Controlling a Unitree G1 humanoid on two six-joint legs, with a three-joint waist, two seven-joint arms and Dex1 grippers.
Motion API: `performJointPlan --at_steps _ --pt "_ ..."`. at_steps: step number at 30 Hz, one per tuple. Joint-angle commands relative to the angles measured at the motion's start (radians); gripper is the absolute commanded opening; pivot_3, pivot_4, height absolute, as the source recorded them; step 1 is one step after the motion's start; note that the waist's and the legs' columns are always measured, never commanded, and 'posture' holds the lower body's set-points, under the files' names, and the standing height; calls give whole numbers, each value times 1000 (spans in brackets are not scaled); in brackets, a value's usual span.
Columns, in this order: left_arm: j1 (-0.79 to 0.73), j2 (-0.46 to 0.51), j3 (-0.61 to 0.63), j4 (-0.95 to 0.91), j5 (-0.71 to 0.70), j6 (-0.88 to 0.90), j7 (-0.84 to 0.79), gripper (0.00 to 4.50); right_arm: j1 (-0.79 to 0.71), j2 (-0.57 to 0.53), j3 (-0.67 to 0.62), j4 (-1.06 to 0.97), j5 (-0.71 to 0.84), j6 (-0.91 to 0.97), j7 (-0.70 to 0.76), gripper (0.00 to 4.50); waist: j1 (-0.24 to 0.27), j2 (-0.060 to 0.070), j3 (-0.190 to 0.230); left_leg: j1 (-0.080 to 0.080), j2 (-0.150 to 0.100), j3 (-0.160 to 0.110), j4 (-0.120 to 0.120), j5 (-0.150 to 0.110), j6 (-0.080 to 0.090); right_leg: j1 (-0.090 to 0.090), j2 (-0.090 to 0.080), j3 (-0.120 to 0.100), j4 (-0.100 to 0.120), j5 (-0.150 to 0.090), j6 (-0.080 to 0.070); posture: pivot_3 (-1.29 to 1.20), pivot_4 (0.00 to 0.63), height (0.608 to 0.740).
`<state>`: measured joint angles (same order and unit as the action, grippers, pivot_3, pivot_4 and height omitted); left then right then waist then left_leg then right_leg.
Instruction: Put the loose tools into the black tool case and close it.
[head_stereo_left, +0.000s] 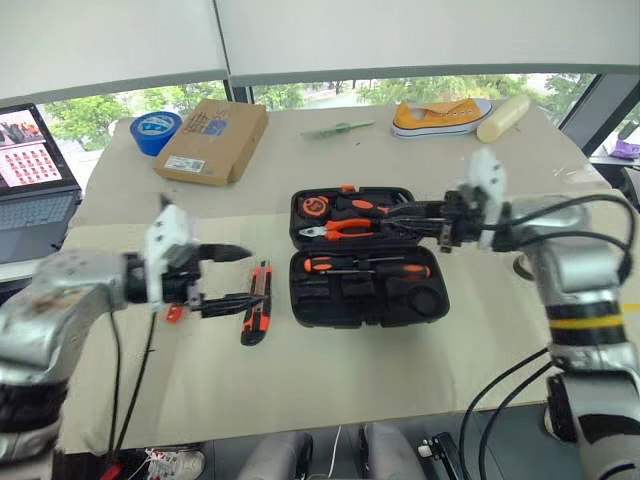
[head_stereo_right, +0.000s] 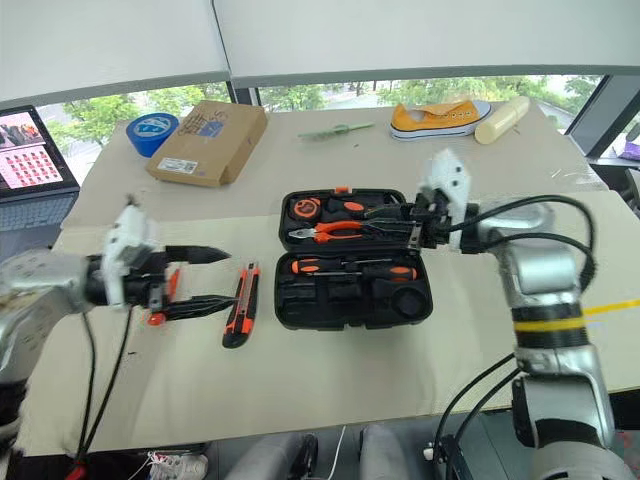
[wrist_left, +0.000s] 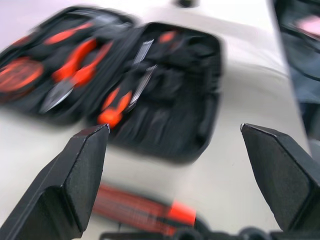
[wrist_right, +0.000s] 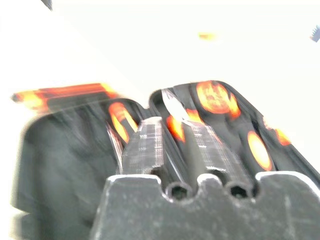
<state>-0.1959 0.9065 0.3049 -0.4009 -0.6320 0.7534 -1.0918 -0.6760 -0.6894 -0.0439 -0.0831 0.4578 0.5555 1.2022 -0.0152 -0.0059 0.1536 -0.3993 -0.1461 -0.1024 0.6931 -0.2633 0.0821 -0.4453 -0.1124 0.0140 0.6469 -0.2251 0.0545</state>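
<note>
From the head cameras we see the black tool case (head_stereo_left: 367, 258) lying open in the middle of the table (head_stereo_left: 330, 380), 2 screwdrivers (head_stereo_left: 366, 267) already seated in its near half. The utility knife (head_stereo_left: 256, 302) lies loose on the table just left of the case, and a small orange tester screwdriver (head_stereo_right: 157, 318) sits close under our left gripper (head_stereo_left: 222, 280), whose fingers stand wide apart and empty. Our right gripper (head_stereo_left: 400, 217) hangs over the far half of the case; its fingers look close together with nothing between them, though we cannot tell for sure. The risk we judge here: that arm above the open lid could knock the case or unseat the pliers (head_stereo_left: 342, 229).

The left wrist camera looks past both spread fingertips (wrist_left: 85, 150) at the knife (wrist_left: 145, 210) and the case (wrist_left: 175, 95). The knife lies flat, so a shallow approach could push it away rather than catch it.

The right wrist camera shows the case interior (wrist_right: 65, 165) beyond narrowly parted fingers (wrist_right: 145, 145), blurred, so seating cannot be checked
</note>
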Motion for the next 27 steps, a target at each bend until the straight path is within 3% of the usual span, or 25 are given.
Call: performJointPlan --at_steps 1,7,10,13,17,20,27 --pt "162 6 206 -103 -17 52 69 4500 35 -17 -45 -190 143 118 -22 2525 0 0 0 0 1 0 0 0 0 0 1 0 -2 0 0 0 150 735" --pt "636 -64 493 -114 128 -38 45 4500 48 -11 -35 -280 221 177 -75 4475 4 0 0 2 4 3 -1 -1 -1 5 2 1 -8 1 -5 0 150 735" --pt "757 -73 540 -91 202 -65 72 4500 49 -25 -19 -279 221 167 -65 4475 19 0 1 3 5 2 -3 -7 -7 5 2 0 -18 1 -8 0 150 735" --pt "778 -39 534 -68 237 43 148 4500 47 -28 -2 -263 203 147 -56 4475 41 0 1 7 4 2 -2 -8 -8 7 1 0 -19 1 -8 0 150 735" --pt "520 80 421 -50 110 346 223 4500 72 -30 19 -285 178 121 -65 4475 66 -1 0 9 4 2 -2 -9 -8 9 2 0 -18 1 -8 0 150 735" --pt "277 145 250 7 91 508 295 4500 96 -32 26 -314 176 113 -81 4475 70 -3 0 9 4 0 -1 -8 -10 9 6 -2 -15 2 -10 0 150 735" --pt "-181 181 -149 176 125 636 360 4500 171 -24 11 -378 180 114 -164 4475 24 -4 0 8 4 3 -2 -5 -5 6 2 -2 -1 3 -9 0 150 735"
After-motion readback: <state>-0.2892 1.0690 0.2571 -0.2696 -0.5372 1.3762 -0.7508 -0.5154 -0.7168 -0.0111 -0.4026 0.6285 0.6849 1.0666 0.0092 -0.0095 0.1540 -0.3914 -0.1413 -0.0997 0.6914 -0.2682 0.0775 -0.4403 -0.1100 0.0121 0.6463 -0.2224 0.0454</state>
